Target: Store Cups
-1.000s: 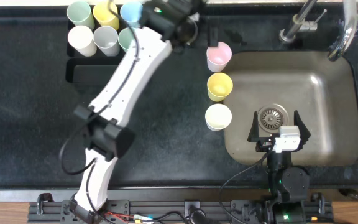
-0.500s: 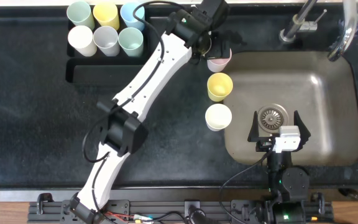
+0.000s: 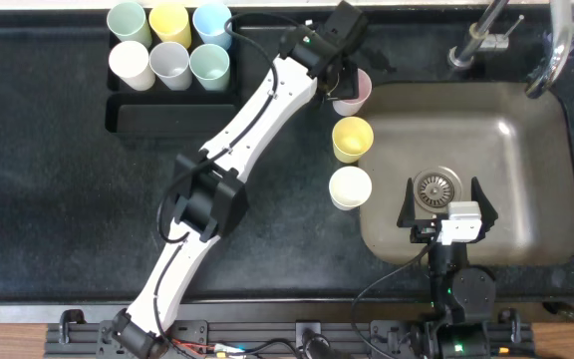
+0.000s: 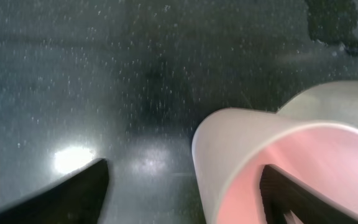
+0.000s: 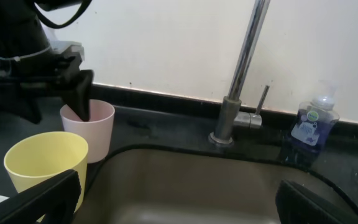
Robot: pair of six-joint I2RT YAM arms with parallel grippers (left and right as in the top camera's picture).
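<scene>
The pink cup (image 4: 316,155) stands upright on the counter (image 3: 48,199) at the sink's (image 3: 526,110) far-left corner. The left gripper (image 4: 182,183) straddles its wall, one finger inside and one outside, jaws wide and not pressing it. Two more cups stand in line from that gripper back toward the arm bases: a yellow cup (image 3: 352,139) just beside it, then a cream cup (image 3: 350,186), making three along the sink's edge. Well off to the gripper's left, a black tray (image 3: 128,115) holds six cups in two rows of three. The right gripper (image 3: 443,204) hangs over the basin, fingers spread wide and holding nothing, with the drain (image 3: 434,186) between them. One faucet (image 5: 244,68) and one soap bottle (image 5: 312,127) stand beyond it.
</scene>
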